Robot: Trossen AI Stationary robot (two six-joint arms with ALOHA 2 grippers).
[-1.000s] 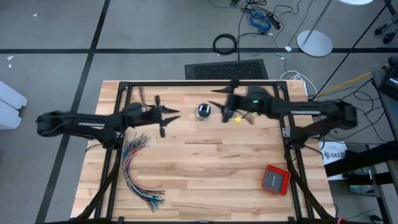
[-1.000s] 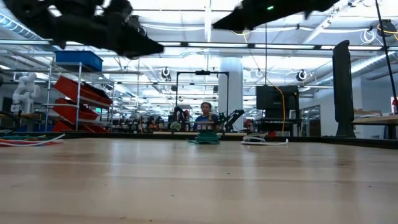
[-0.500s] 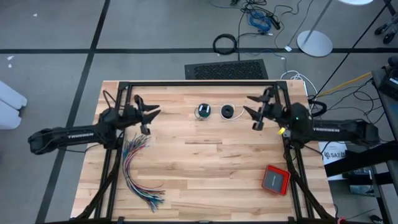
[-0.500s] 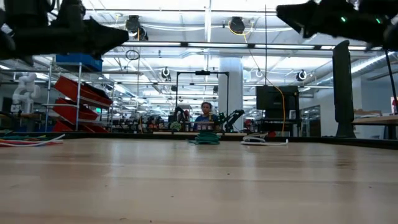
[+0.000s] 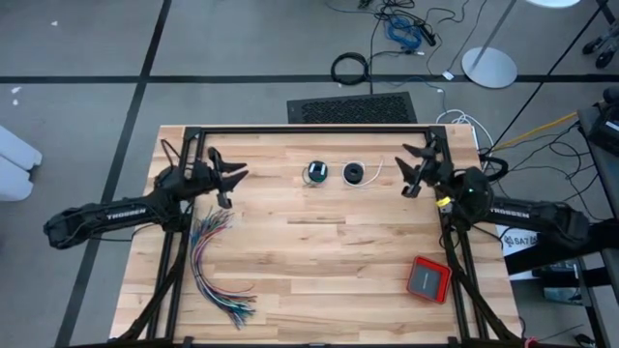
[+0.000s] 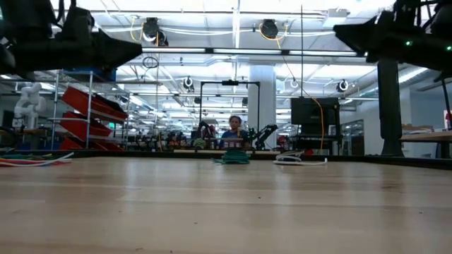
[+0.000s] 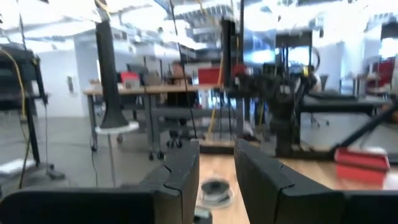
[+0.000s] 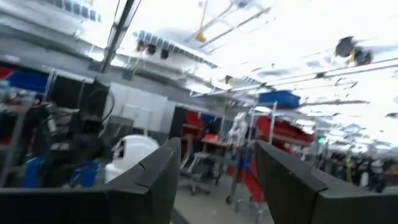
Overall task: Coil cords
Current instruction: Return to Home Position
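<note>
Two coiled cords lie flat on the wooden table's far middle: a teal-green one [image 5: 316,173] [image 6: 232,156] and, to its right, a black one [image 5: 356,174] with a white tail [image 6: 300,159]. My left gripper [image 5: 232,184] [image 6: 134,49] hovers open above the table, left of the coils and pointing toward them. The left wrist view shows a coil [image 7: 214,190] far off beyond its fingers. My right gripper [image 5: 406,174] [image 6: 340,32] hovers open to the right of the coils, tilted upward. Nothing sits between either pair of fingers [image 7: 217,168] [image 8: 214,162].
A fanned bundle of many-coloured wires [image 5: 215,261] lies at the near left, below my left arm. A red box [image 5: 428,278] sits at the near right. A black frame [image 5: 309,129] runs along the table's far edge and sides. A thick black cable ring [image 5: 350,68] lies on the floor.
Both grippers have drawn back from the coils at the table's far middle, the left toward the left edge, the right toward the right edge, each tipping upward. The black coil, hidden under my right gripper before, now lies in plain view.
</note>
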